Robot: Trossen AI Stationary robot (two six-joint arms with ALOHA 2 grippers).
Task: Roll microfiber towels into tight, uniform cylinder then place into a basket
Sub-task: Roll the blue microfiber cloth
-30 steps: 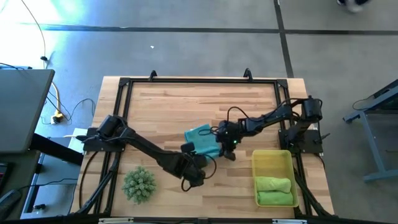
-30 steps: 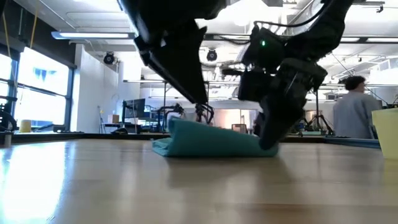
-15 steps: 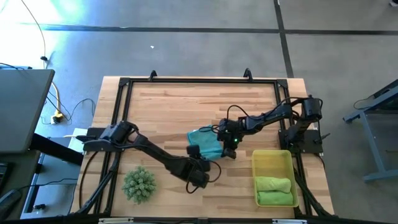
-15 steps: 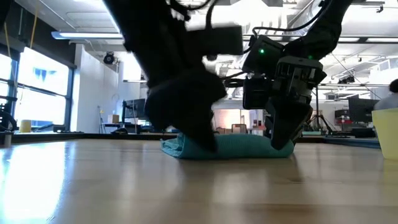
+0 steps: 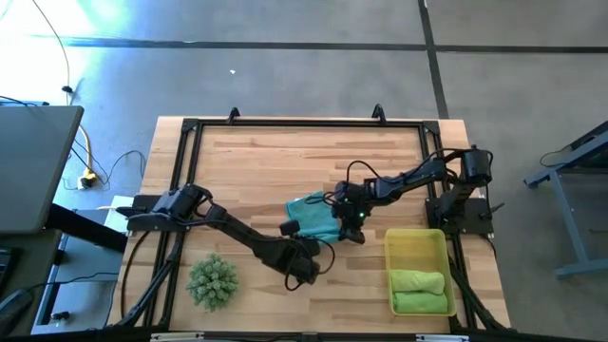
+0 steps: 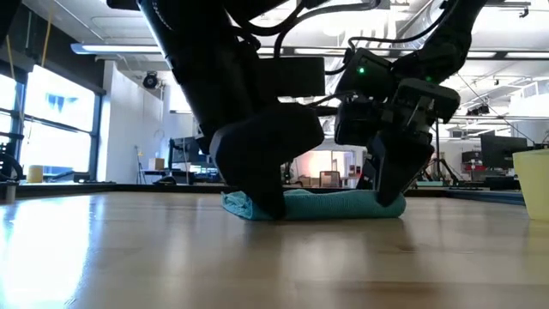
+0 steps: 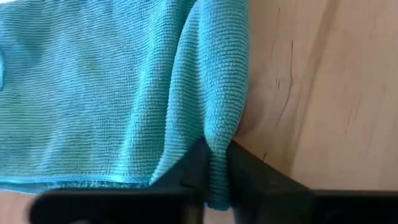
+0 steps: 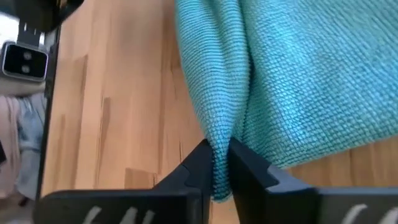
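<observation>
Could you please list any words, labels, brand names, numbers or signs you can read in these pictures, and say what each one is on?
None can be read: the teal towel, the basket, the table and both arms show no legible lettering.
Pale marks beside the right pincer are too blurred to read.

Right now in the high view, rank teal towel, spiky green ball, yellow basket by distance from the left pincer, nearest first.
1. Teal microfiber towel: pinched in the left pincer, mid-table.
2. Spiky green plant-like ball: near front edge, on the left arm's side.
3. Translucent yellow plastic basket: front right, holding rolled green towels.

The ball and basket are fairly close to call; the ball looks nearer.
</observation>
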